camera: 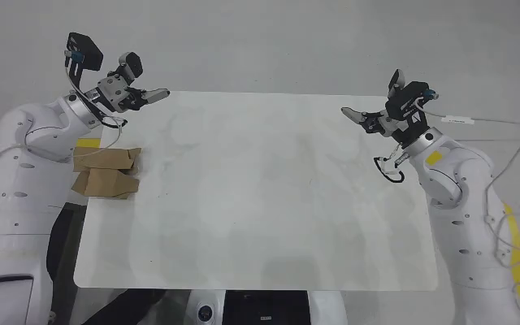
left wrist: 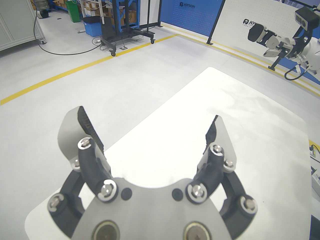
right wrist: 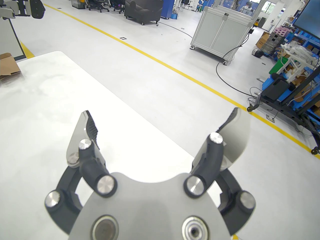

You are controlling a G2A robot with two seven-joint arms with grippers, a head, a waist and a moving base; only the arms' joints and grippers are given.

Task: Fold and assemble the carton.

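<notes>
We are seeing the carton (camera: 106, 171) lying near, behind and below our left gripper (camera: 156, 96), well apart from the right gripper (camera: 355, 116), both spread and empty.

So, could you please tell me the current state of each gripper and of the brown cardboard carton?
Black-and-silver left gripper: open, holding nothing.
Black-and-silver right gripper: open, holding nothing.
Brown cardboard carton: lying flattened at the edge of the white table, not assembled, apart from both grippers.
</notes>
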